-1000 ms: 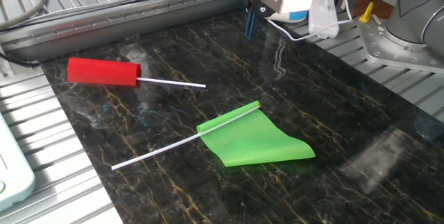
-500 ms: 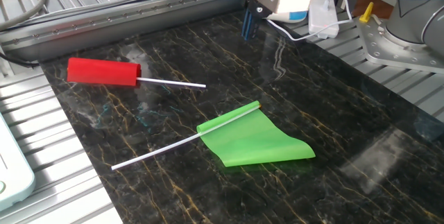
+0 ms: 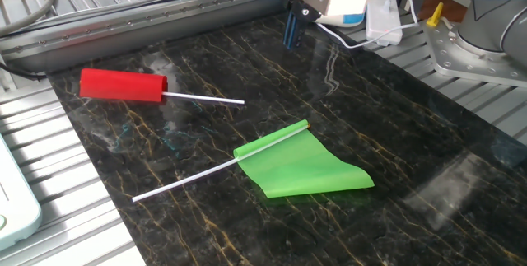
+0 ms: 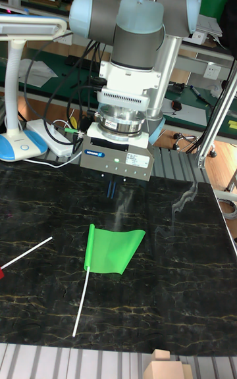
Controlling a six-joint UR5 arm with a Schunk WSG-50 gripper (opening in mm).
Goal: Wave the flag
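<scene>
Currently the flag (image 3: 303, 165) lies flat on the dark marble table (image 3: 412, 134), near mid-table; green cloth spread out toward the right in the fixed view, white stick (image 3: 183, 180) running down-left from it. Not touched by anything.

Gripper (image 3: 291, 29) sits at the far edge of the table, well apart from the flag, empty. Only the blue fingertips show below the arm body in the fixed view. In the tall view the fingers (image 4: 114, 189) hang just behind the cloth's top edge, close together w/ a slim gap, pointing straight down. Jaws read as narrow; exact width hard to judge.

Change vs. a second ago: fingertips have drifted slightly left in the fixed view, approx. toward the stick side. Flag and the red flag (image 3: 123, 85) have not shifted. Red one lies rolled up, far left, well apart from the green.

Assessment: task at approach stage, no grasp yet. The drift suggests alignment over the stick prior to descent. Next req'd: widen jaws enough to straddle the stick, lower, close. Risk: stick is thin and lies flat on a hard top; pinch may slip or roll it.
</scene>
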